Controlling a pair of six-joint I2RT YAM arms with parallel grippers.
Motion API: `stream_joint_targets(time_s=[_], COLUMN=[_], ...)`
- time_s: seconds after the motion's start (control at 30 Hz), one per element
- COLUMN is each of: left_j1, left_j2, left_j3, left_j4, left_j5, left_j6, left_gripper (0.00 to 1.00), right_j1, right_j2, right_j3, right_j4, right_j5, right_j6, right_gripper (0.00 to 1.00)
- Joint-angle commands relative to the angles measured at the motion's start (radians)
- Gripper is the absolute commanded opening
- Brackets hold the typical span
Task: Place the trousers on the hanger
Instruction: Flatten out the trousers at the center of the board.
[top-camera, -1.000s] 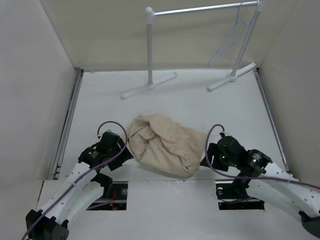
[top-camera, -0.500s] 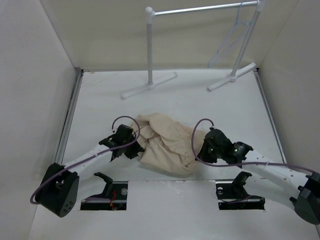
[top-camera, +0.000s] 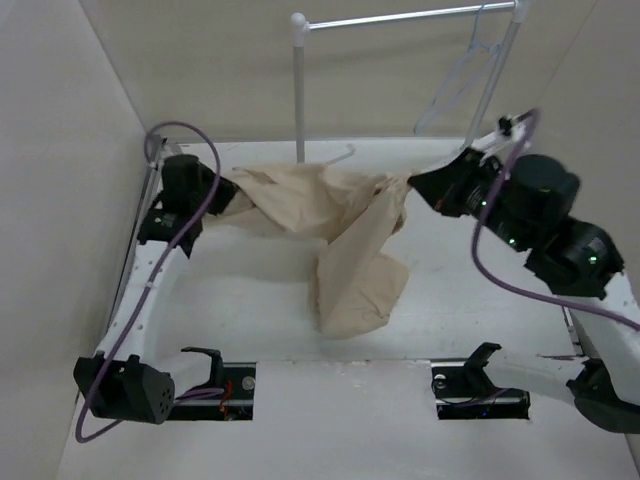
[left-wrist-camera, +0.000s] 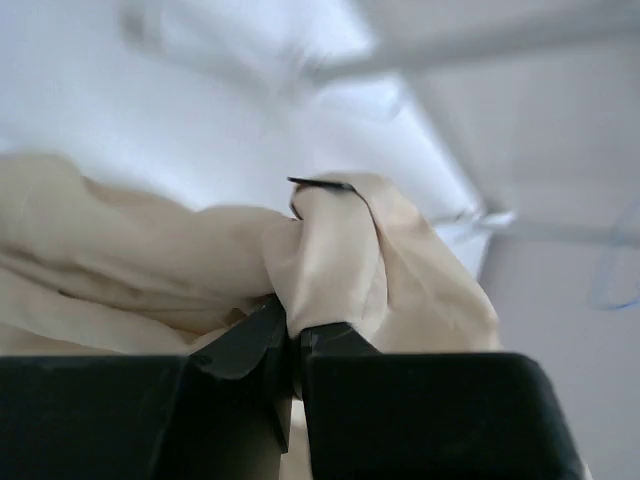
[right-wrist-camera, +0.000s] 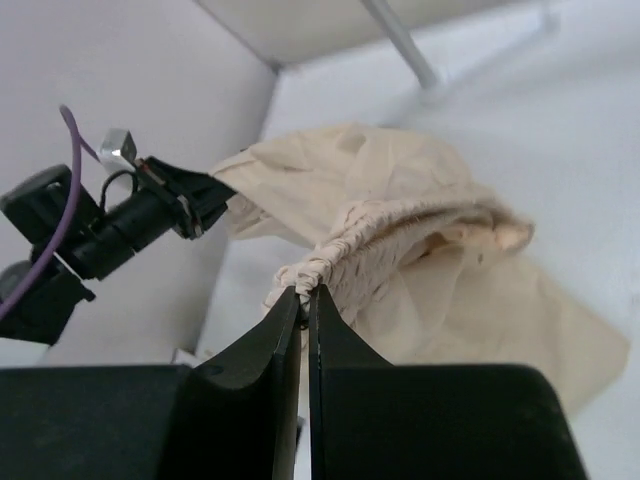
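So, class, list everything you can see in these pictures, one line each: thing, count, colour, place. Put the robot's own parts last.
table: one, white, walled on three sides
rack: one, white posts with metal bar, far end of table
hanger: one, pale translucent, hanging on the rack's bar, far right
trousers: one, beige, lifted at two ends, rest hanging toward the table's middle
arms: two, white and black, one on each side
cables: two, purple, one along each arm
left claw: one, black, shut on trousers
right claw: one, black, shut on the trousers' gathered edge
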Motion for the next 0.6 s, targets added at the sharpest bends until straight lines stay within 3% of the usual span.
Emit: stream_joint_targets(time_s=[0.0,0.1,0.23,0.3,0.47,0.57], left_j1=[0.108,0.194,0.216,0.173,0.041,-0.017], left_j2=[-0.019,0.016,0.131,0.191,0.309,0.246], left_j3=[0.252,0.465,0.621,0.587,0.444,0.334], left_j4=[-0.093,-0.157,-0.240,-0.236,-0.229,-0.243], left_j5=[-0.001,0.037,0.115,0.105,-0.047,-0.108], left_j6=[0.078,0.104,0.160,0.169,0.233,0.256], left_gripper=[0.01,0.01,0.06,0.11,0.41,0.52], right_j1=[0.009,0.015,-0.022,-0.074,-0.144,-0.166], right_j2=[0.051,0.083,0.022,-0.006,0.002,0.020], right_j3=[0.313,0.519,0.437,0.349,0.231,0.176], right_j4=[-0.072,-0.124,-0.123,-0.115,-0.103,-0.098], right_j5=[0.102,0.143,0.171,0.162,0.131,0.132], right_j6=[-0.155,-0.171,-0.139,-0.114,-0.105,-0.108], right_gripper=[0.04,0.04,0.04,0.04,0.04,0.04])
